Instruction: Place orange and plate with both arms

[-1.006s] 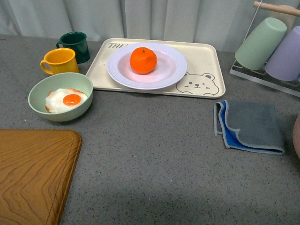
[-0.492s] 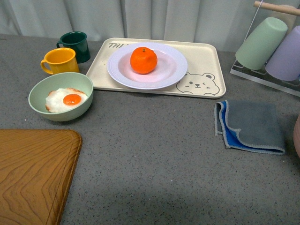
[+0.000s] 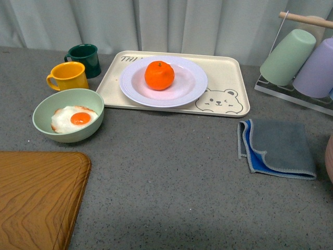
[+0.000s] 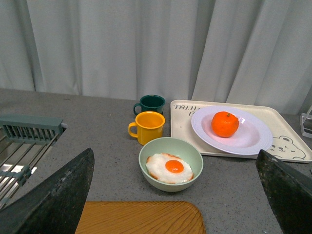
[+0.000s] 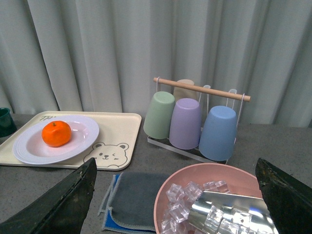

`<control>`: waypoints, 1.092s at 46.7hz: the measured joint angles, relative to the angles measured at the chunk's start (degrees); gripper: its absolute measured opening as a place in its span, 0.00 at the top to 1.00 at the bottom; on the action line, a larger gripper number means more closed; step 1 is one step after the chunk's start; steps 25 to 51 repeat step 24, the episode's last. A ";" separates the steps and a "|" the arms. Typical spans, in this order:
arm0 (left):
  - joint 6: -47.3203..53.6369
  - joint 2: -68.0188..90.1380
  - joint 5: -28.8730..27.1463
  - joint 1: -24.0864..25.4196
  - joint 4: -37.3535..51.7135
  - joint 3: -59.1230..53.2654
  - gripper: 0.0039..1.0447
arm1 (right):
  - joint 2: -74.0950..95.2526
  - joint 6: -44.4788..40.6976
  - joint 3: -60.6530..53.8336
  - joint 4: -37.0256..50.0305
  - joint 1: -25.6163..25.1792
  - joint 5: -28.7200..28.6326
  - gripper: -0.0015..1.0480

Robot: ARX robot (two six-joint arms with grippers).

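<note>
Dark, speckled fingers (image 4: 53, 200) of the left gripper (image 4: 170, 195) stand wide apart, holding nothing; the right gripper (image 5: 175, 195) likewise – both raised above the grey countertop (image 3: 171, 182). Bright, slightly flattened orange (image 3: 159, 75) sits in the round pale lavender smooth plate (image 3: 195, 83) – on the cream bear tray (image 3: 229, 78). 1 pale green bowl (image 3: 47, 112) holds a fried egg (image 3: 73, 119); a pink bowl (image 5: 185, 178) holds ice cubes (image 5: 195, 195).

Counter (image 3: 171, 172) bare before tray (image 3: 229, 67); bowl (image 3: 68, 115), mugs (image 3: 67, 76) leftward
</note>
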 joint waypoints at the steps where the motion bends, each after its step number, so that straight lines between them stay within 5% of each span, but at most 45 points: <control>1: 0.00 0.00 0.00 0.00 0.00 0.00 0.06 | 0.00 0.00 0.00 0.00 0.00 0.00 0.09; 51: 0.00 0.00 0.00 0.00 0.00 0.00 0.06 | 0.00 -0.02 0.00 0.00 0.00 0.00 0.09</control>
